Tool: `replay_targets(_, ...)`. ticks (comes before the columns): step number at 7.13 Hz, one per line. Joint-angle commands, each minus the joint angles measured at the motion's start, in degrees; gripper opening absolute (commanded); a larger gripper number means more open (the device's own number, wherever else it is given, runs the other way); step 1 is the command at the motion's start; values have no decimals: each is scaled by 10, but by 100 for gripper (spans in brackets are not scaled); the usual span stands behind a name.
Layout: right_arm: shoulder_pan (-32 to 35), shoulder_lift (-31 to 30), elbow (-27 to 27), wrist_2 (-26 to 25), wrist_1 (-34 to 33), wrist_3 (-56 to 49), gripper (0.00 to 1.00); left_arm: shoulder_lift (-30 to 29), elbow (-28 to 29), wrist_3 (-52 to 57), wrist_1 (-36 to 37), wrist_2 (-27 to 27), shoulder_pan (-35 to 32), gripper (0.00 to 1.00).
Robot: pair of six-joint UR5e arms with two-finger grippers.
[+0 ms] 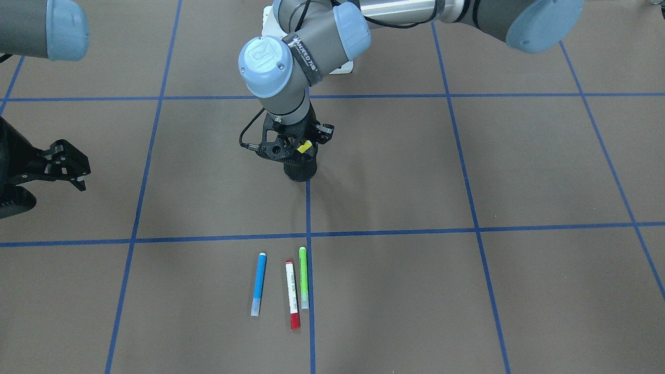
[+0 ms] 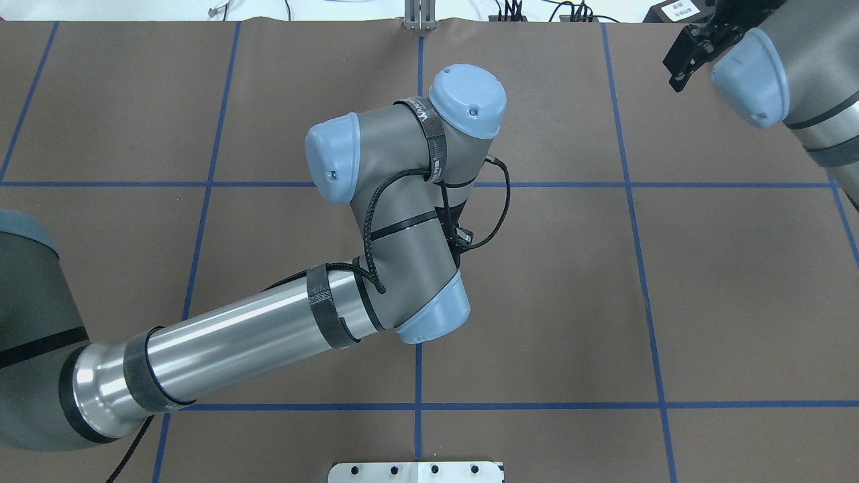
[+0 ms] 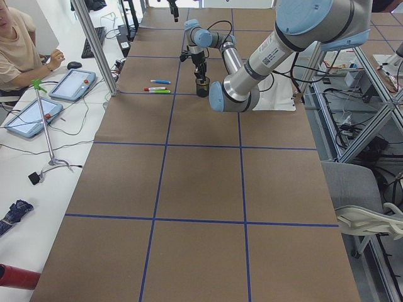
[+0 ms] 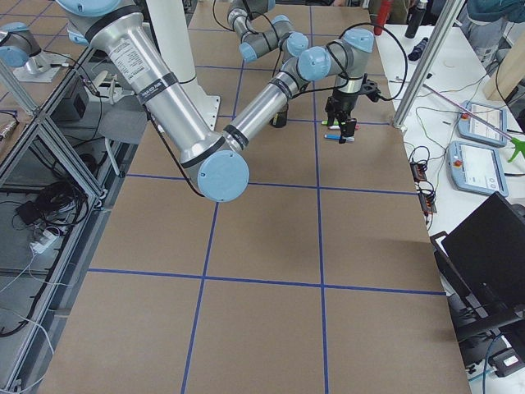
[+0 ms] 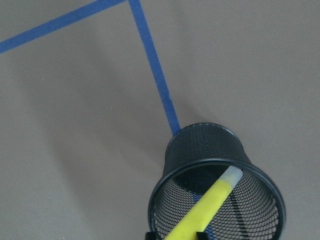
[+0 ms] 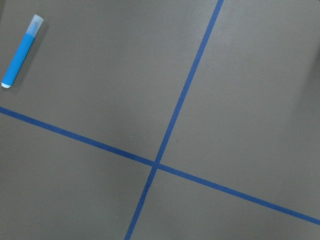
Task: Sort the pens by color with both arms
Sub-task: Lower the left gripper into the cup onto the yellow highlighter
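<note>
now left gripper pinches yellow pen over mesh cup; right gripper spread.

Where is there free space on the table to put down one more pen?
The widest bare patch lies beside the green pen, on the robot's left side of the table. The strip between the mesh cup and the pens is also free. Crowded: the green pen and red-capped pen lie very close; the blue pen leaves a narrow gap.
</note>
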Motion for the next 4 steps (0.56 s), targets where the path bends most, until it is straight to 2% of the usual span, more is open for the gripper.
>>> replay_targets(1,0,0,-1,0,0,0,100,-1,-9,-1,0,-1,0,30)
replay_targets(3,0,0,-1,0,0,0,100,0,-18,-1,0,-1,0,18)
replay_targets(4,0,0,-1,0,0,0,100,1,-29,-2,2,-1,0,8)
